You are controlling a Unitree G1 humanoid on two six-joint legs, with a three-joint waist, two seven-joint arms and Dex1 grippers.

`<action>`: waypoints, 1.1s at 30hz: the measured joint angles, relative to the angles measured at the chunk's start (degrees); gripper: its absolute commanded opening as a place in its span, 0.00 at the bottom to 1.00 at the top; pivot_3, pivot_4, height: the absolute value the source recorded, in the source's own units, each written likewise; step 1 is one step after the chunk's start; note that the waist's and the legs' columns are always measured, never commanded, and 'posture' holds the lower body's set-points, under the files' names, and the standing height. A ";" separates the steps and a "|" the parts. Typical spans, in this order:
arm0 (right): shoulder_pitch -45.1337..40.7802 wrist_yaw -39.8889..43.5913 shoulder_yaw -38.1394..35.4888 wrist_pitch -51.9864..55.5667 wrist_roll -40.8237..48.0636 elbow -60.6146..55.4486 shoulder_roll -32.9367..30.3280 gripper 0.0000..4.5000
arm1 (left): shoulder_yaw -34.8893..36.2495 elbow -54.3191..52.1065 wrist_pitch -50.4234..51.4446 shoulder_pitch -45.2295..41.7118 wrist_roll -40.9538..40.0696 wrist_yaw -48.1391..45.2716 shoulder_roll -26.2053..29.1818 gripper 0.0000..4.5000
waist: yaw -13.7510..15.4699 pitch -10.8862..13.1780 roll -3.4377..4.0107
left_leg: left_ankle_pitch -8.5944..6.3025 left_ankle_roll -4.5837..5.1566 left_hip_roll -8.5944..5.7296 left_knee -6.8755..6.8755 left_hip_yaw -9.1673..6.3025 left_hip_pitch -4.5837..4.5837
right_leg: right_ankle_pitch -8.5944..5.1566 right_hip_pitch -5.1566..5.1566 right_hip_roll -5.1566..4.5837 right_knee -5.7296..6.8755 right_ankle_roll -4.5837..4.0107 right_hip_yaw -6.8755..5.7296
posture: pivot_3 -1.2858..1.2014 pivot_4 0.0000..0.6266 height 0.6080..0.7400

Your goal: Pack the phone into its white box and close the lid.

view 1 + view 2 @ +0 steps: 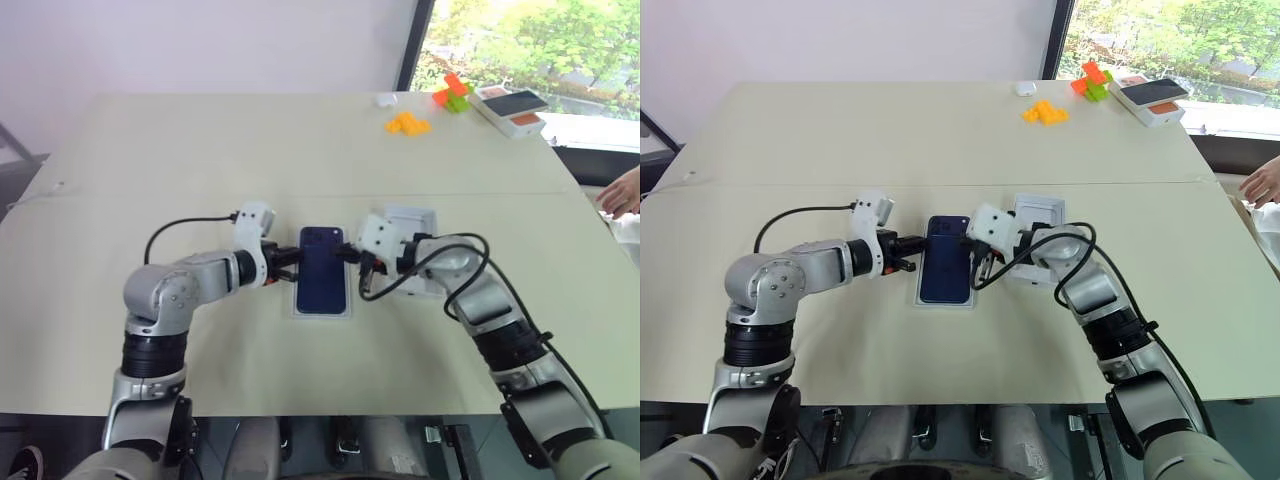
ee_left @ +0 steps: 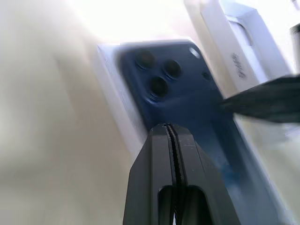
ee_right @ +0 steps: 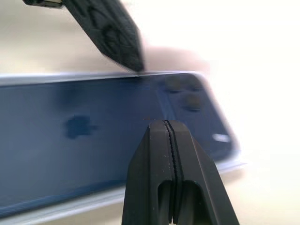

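The phone [image 1: 322, 272] lies in its white box between the left pincer [image 1: 289, 262] and right pincer [image 1: 349, 254]. The upturned white lid [image 1: 415, 225] sits just right of it, behind the right pincer. Toy blocks [image 1: 407, 123] and another box [image 1: 510, 108] lie at the far right.

The phone [image 1: 322, 271] lay flat near the centre of the frame, its dark blue back up, camera cluster toward the far end, a thin white edge showing around it. It sat in the white box.
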 measured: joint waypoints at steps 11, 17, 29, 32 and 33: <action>-3.28 2.04 -4.71 9.37 5.80 -3.11 -4.53 0.20 | 2.48 0.64 -5.51 -0.06 -0.71 -9.43 7.39 0.28 | 0.00 0.01 0.01 | -0.01 0.01 0.00 -0.03 0.01 -0.08 | 0.00 -0.08 -0.01 -0.03 0.00 0.00 | 0.52 0.24 0.98; -2.87 1.74 -5.09 14.28 6.69 -3.16 -7.33 0.84 | 4.35 1.12 -8.47 1.75 -1.52 -17.76 13.35 0.93 | -0.11 0.02 0.02 | -0.01 0.01 0.00 -0.06 0.02 -0.11 | -0.01 -0.15 -0.01 -0.03 -0.01 0.00 | 0.52 0.24 0.98; -3.41 -3.14 -5.49 23.82 7.19 -5.24 -9.33 0.98 | 7.68 2.17 -13.77 6.91 -4.84 -31.25 21.19 1.00 | -0.14 0.01 0.03 | -0.02 0.05 0.02 0.09 0.03 -0.88 | 0.02 -0.85 -0.01 0.00 -0.01 0.00 | 0.52 0.24 0.98; -3.58 -4.18 -5.51 28.29 7.52 -5.56 -9.52 0.98 | 8.16 0.79 -16.93 10.90 -4.62 -33.44 22.64 1.00 | -0.30 0.02 0.03 | -0.01 0.05 0.03 0.04 0.04 -0.90 | 0.02 -0.91 -0.01 0.00 -0.03 0.00 | 0.52 0.24 0.98; -3.67 -4.45 -5.58 29.86 7.93 -5.70 -9.52 0.98 | 8.66 0.00 -18.67 12.09 -4.32 -34.06 22.69 1.00 | -0.31 0.02 0.03 | -0.01 0.05 0.03 0.03 0.04 -0.90 | 0.02 -0.91 -0.01 0.01 -0.03 0.00 | 0.52 0.24 0.98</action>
